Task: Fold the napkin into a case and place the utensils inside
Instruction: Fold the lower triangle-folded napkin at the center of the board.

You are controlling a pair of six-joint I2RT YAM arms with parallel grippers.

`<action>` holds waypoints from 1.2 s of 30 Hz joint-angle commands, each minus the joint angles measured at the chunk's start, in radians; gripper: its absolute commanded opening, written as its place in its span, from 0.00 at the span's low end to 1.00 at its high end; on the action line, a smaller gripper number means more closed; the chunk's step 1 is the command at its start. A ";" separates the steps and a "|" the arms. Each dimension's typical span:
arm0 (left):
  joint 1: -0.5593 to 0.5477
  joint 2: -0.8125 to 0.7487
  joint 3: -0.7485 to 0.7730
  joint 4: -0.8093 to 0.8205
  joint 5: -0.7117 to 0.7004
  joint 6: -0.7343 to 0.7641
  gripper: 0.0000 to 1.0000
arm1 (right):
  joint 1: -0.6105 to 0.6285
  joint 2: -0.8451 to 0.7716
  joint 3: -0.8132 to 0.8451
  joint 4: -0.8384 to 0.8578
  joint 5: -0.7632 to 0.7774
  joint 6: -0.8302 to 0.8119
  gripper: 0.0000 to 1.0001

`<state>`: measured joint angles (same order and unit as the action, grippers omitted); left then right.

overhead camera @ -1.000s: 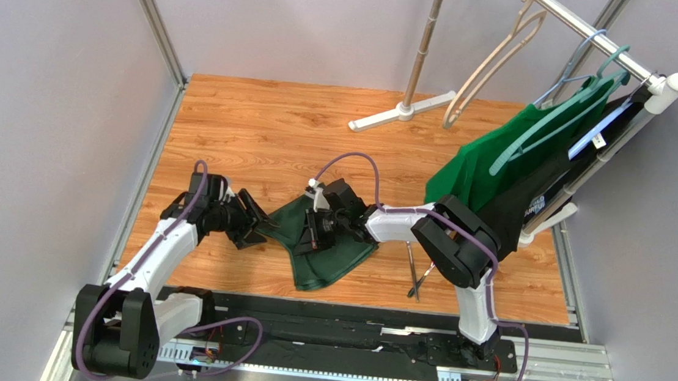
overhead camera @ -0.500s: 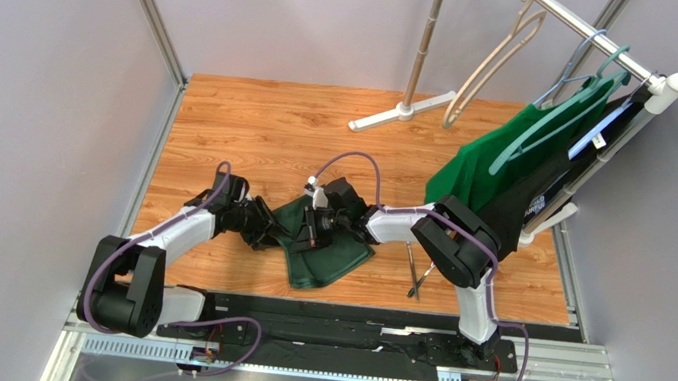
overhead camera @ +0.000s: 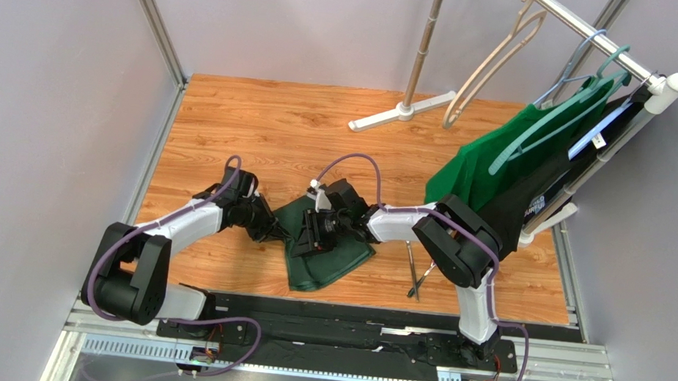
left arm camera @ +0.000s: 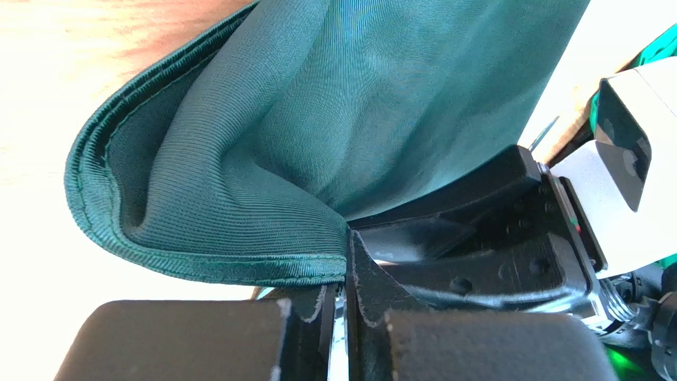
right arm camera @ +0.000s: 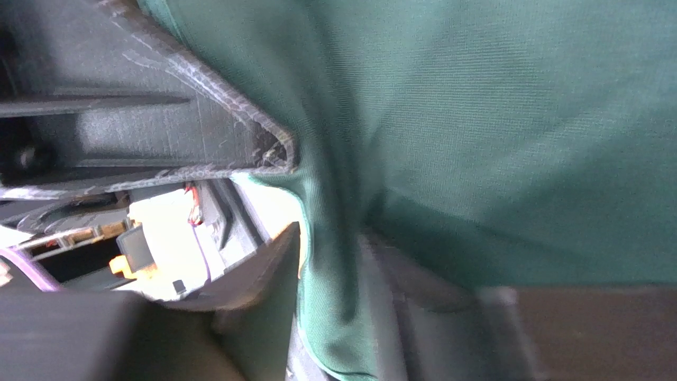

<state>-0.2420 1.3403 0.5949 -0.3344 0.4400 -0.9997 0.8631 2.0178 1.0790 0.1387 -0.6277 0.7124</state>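
Wood-grain worktop (overhead camera: 256,128), grey walls round it.

Soft dark forest-green cloth napkin (overhead camera: 325,261) lies loosely folded and rumpled at the near middle of the worktop, between the two arms. Both arms meet at its far-left part.

Left pincer (overhead camera: 280,233) comes in low from the left, at the napkin's left edge. Left wrist view: the napkin (left arm camera: 318,119) bellies up in a deep fold, its stitched hem curving round on the left. The left pincer (left arm camera: 347,250) has its jaws all but closed, with the hem caught between the tips.

Right pincer (overhead camera: 313,232) reaches in from the right over the napkin's top, just beside the left one. Right wrist view is blurred: a ridge of napkin (right arm camera: 516,119) runs down between the fingers of the right pincer (right arm camera: 338,317). Its jaws stand partway apart; cannot tell whether they press on the cloth.

Two slim silver metal utensils (overhead camera: 414,275) lie on the worktop right of the napkin, apart from it, beside the right arm's elbow.

Far right: brighter green garment (overhead camera: 478,166) on a teal hanger (overhead camera: 561,118), hung from a rail. White stand foot (overhead camera: 396,113) at the far middle.
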 commanded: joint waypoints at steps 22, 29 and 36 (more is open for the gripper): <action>-0.094 0.103 0.164 -0.042 -0.049 0.030 0.00 | -0.098 0.022 0.115 -0.225 0.137 -0.157 0.00; -0.141 0.207 0.233 -0.008 -0.043 -0.002 0.00 | -0.101 0.032 0.082 -0.198 0.128 -0.125 0.00; -0.161 0.269 0.281 -0.012 -0.063 0.001 0.00 | -0.104 -0.019 0.093 -0.240 0.138 -0.125 0.00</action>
<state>-0.3965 1.5929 0.8371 -0.3580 0.3874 -0.9867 0.7605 2.0293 1.1839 -0.0620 -0.5358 0.6018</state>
